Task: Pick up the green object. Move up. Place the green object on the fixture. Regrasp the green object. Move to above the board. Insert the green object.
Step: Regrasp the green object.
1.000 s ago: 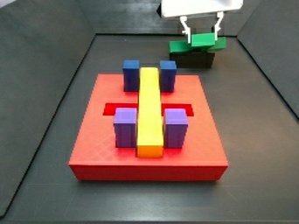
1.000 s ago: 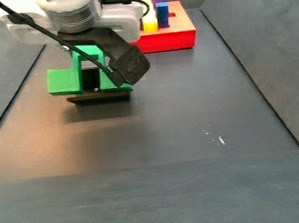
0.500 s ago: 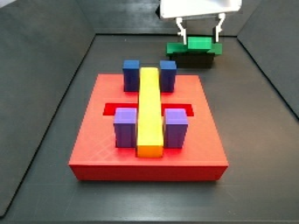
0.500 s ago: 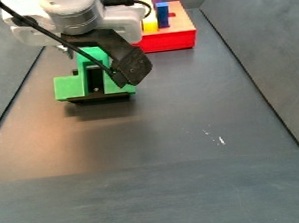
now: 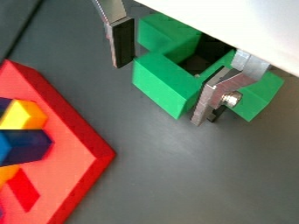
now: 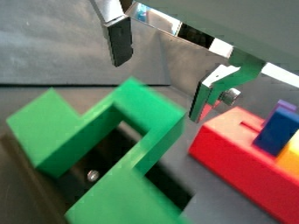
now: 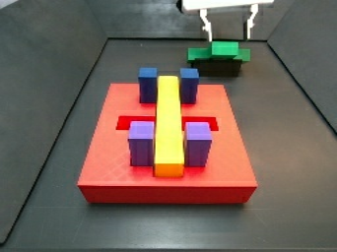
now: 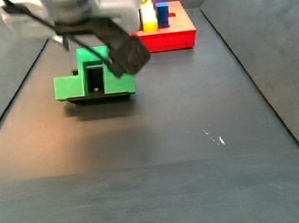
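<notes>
1. progress, judged from how things lie: the small bright green plastic block with a raised middle and lower wings, the green object [image 7: 219, 50], sits on the small dark boxy holder, the fixture [image 7: 220, 67], at the upper right of a side view; in another side view the green object [image 8: 79, 83] and the fixture [image 8: 100, 96] are at the left of the frame.
2. pincer: the two-finger gripper [image 7: 231, 20] with flat silver fingers hangs above the green object, at the top edge of that side view, apart from it. in a wrist view the gripper [image 6: 163, 66] has its fingers spread wide, with nothing between them, and the green object [image 6: 111, 144] lies below the gap.
3. done, as i read it: pick-up, lift and placing on the fixture look complete, since the block rests there unheld.
4. in hand: the regrasp is not yet made; the fingers [image 5: 119, 39] hang above the green object [image 5: 176, 79] without clamping it.
5. left: closing on the block, carrying it above the large flat red square slab, the board [image 7: 108, 167], and inserting it.
6. board: it carries a long yellow bar [image 7: 168, 123], blue blocks [image 7: 148, 83] and purple blocks [image 7: 141, 143]; which recess is meant for the green object i cannot tell.
</notes>
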